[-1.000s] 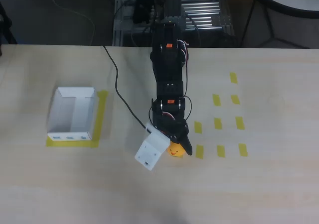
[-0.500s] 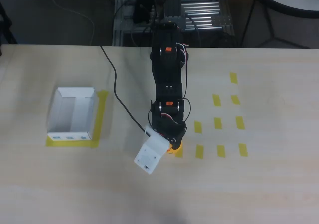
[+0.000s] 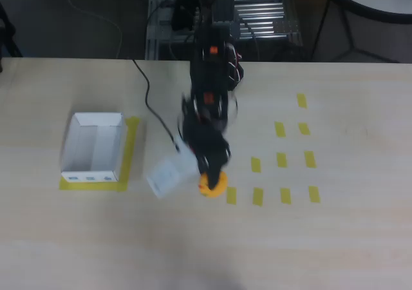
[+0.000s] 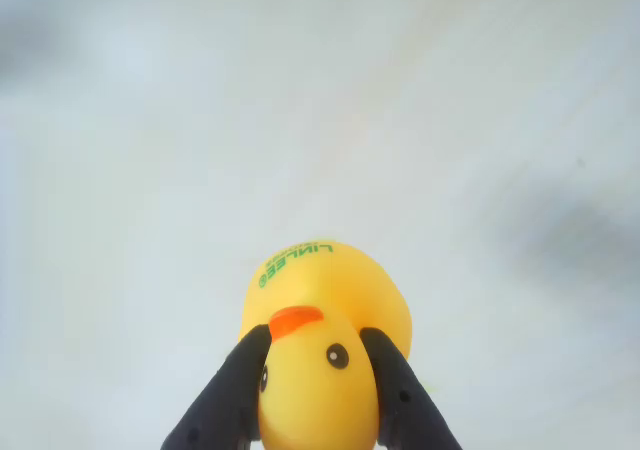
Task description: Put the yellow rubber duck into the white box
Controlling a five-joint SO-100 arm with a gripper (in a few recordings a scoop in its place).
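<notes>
Yellow rubber duck [image 4: 322, 370] in tool [image 4: 318, 385]

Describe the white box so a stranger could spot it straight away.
On the pale wooden table, look to the left side of the overhead view, left of the black arm. The white box sits open-topped on a yellow tape outline, with small blue marks along its near wall.

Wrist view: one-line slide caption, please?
Gripper fingers clamp the yellow rubber duck by its head, beak up, over blurred table.
</notes>
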